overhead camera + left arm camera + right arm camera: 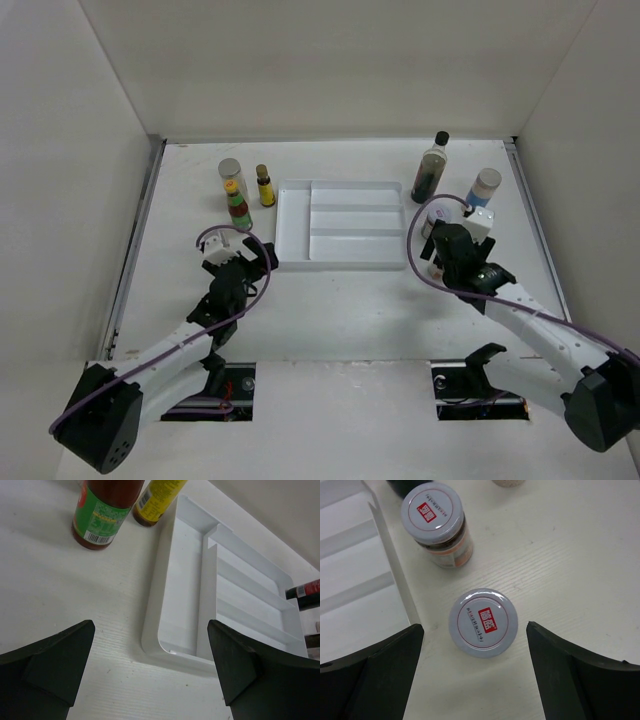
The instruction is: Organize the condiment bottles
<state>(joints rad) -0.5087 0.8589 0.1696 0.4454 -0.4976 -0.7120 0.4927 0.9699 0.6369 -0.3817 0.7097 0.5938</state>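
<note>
My left gripper (256,258) is open and empty over the table by the near-left corner of the white divided tray (340,262); in its wrist view (150,670) that corner (150,645) lies between the jaws. A red-sauce bottle (102,515) with a green label and a yellow-labelled brown bottle (155,502) stand beyond. A silver-lidded jar (231,172) stands behind them. My right gripper (475,665) is open above a short jar (483,622) whose pale lid bears a red logo. A second such jar (432,512) stands just beyond it.
A tall dark bottle (432,167) and a white-capped blue-label bottle (483,188) stand right of the tray at the back. The tray's right wall (395,575) runs close beside the two short jars. White walls enclose the table on three sides.
</note>
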